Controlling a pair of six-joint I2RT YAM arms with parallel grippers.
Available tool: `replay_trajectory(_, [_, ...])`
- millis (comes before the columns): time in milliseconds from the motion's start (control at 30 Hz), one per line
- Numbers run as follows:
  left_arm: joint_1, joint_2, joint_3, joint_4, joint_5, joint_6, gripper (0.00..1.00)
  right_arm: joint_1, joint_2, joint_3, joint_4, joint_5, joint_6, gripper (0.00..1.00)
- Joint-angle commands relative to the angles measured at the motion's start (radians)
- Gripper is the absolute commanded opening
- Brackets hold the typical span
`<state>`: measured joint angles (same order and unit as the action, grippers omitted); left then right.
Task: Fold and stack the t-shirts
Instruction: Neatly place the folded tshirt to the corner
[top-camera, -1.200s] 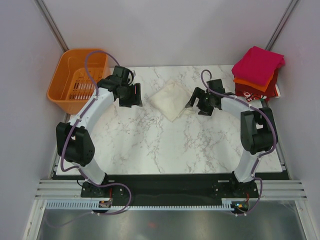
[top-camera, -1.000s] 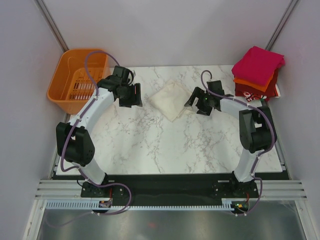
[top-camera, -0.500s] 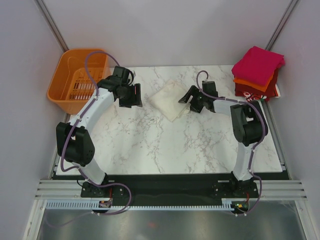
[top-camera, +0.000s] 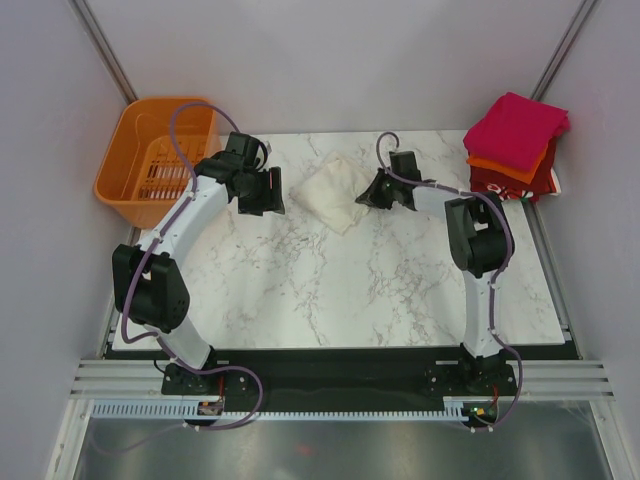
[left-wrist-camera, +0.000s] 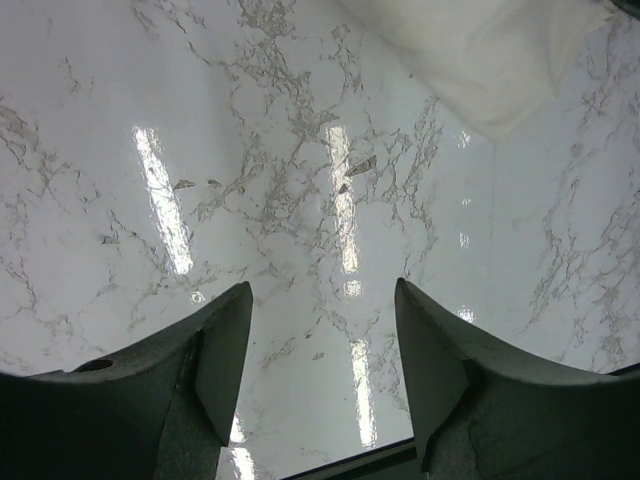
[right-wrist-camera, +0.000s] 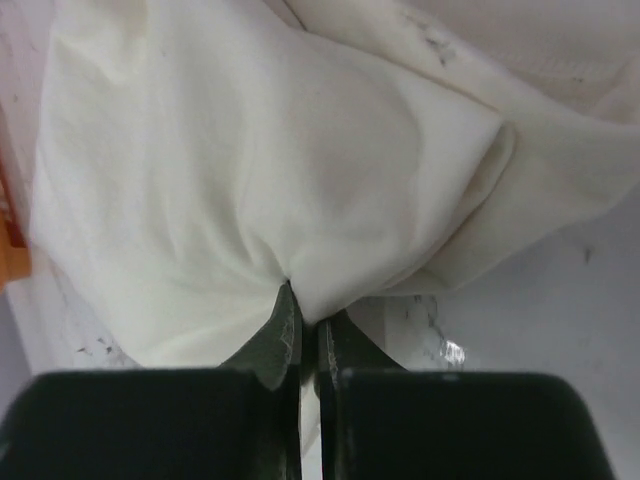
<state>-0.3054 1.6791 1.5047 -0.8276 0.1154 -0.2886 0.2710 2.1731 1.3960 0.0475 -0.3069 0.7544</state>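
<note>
Right pincer closed on a bunched edge of the cream-white t-shirt, which lies crumpled at the far centre of the table. Left pincer parted, empty, above bare marble beside it. Folded t-shirts, magenta over orange over dark red, stacked at the far right corner.

The tabletop is white marble with grey veins, glossy enough to throw back the lamps in long streaks. A cream shirt lies on it near 12 o'clock, rumpled (its 3 o'clock side gathered to a point). At 2 o'clock, on the far corner, sits a stack of folded shirts: a dark red shirt against the marble, an orange shirt on that, and a pink shirt on top. The stack reaches past the tabletop's edge.
</note>
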Motion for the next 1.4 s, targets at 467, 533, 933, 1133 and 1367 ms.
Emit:
replay_trajectory(467, [-0.001,-0.016,-0.006,0.03,0.02,-0.02,0.66,-0.171,0.123,0.88,-0.957,0.181,-0.661,0.0])
replay_trajectory(533, [-0.001,-0.007,-0.008,0.03,0.02,-0.02,0.66,-0.177,0.151,0.943,-0.975,0.186,-0.658,0.0])
replay_trajectory(933, [-0.001,0.004,-0.006,0.03,0.02,-0.02,0.66,-0.194,0.079,0.619,-0.842,-0.008,-0.529,0.0])
replay_trajectory(1133, [-0.003,0.011,-0.009,0.03,0.02,-0.02,0.66,-0.197,0.01,0.362,-0.744,0.169,-0.506,0.9])
replay_trajectory(1367, [-0.001,0.016,-0.008,0.03,0.02,-0.02,0.66,-0.257,-0.168,0.091,-0.508,0.177,-0.374,0.98])
